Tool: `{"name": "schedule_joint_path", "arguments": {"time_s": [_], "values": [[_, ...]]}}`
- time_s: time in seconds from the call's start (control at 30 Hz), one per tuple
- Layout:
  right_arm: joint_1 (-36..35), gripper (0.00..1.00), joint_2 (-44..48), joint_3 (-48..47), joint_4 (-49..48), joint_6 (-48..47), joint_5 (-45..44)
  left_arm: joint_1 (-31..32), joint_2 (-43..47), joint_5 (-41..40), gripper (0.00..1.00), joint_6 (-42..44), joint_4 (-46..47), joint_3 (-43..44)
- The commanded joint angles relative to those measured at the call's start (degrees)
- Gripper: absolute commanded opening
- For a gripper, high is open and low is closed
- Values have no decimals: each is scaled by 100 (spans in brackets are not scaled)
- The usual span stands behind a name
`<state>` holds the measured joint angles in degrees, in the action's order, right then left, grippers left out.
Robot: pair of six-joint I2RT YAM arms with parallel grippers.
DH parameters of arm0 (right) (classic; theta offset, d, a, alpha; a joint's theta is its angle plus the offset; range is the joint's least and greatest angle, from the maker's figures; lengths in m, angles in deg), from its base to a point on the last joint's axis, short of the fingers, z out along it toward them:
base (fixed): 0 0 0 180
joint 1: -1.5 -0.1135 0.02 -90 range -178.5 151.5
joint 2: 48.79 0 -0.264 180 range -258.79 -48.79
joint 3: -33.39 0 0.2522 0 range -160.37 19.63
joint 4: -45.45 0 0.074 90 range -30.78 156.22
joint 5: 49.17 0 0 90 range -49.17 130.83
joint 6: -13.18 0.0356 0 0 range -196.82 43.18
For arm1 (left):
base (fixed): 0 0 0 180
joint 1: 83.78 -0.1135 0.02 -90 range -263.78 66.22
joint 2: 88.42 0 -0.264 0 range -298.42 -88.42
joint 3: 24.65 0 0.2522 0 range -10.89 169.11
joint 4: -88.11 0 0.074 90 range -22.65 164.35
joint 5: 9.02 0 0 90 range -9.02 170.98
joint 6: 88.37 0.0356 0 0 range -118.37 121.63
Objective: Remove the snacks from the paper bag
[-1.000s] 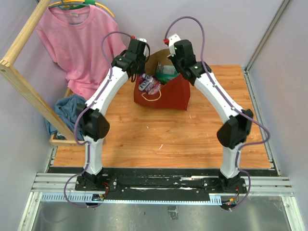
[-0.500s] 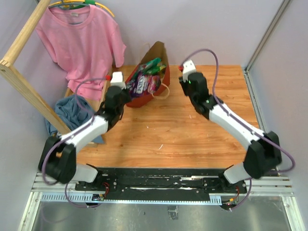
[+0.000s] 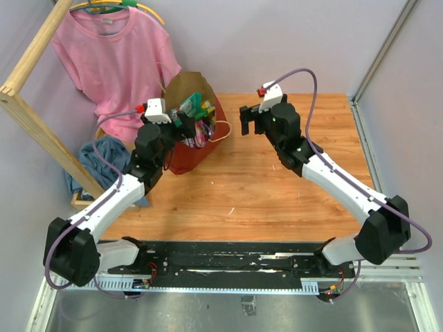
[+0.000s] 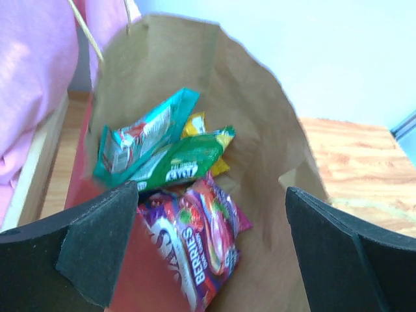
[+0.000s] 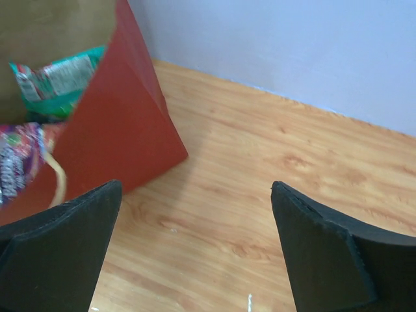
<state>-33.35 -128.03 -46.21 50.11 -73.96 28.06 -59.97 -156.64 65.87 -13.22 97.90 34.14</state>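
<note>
The paper bag [image 3: 185, 151] sat at the far left of the worktop [image 3: 277, 200], mouth open, with the snacks [image 4: 195, 234] inside: purple, green and teal packets. The left tool [image 3: 183, 122] hovered at the bag's mouth, fingers spread, gripping nothing. The right tool [image 3: 250, 123], likewise spread and empty, hung just right of the bag.

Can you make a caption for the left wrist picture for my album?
Open left gripper peers into the paper bag at colourful snacks lying inside.
</note>
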Motion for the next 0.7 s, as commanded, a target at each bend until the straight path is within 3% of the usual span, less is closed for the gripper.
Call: {"name": "schedule_joint_path", "arguments": {"time_s": [0.0,0.17,0.3,0.4,0.53,0.67], "values": [[-291,99,-298,-1059,623,234,174,-6,224,-253,100,87,-848,1012],[-416,99,-881,-2391,1323,303,78,-307,-124,-160,100,263,-2796,2898],[-489,98,-2714,-5051,3730,157,386,-1085,-1124,624,100,111,-4752,4532],[-635,93,-3372,-5976,4241,119,364,-1295,-1813,875,100,337,-5336,5162],[-663,86,-3974,-6514,4573,215,339,-1300,-2384,1204,100,588,-5454,5352],[-663,81,-4315,-6787,4844,195,370,-1300,-2821,821,100,691,-5446,5385]]}}
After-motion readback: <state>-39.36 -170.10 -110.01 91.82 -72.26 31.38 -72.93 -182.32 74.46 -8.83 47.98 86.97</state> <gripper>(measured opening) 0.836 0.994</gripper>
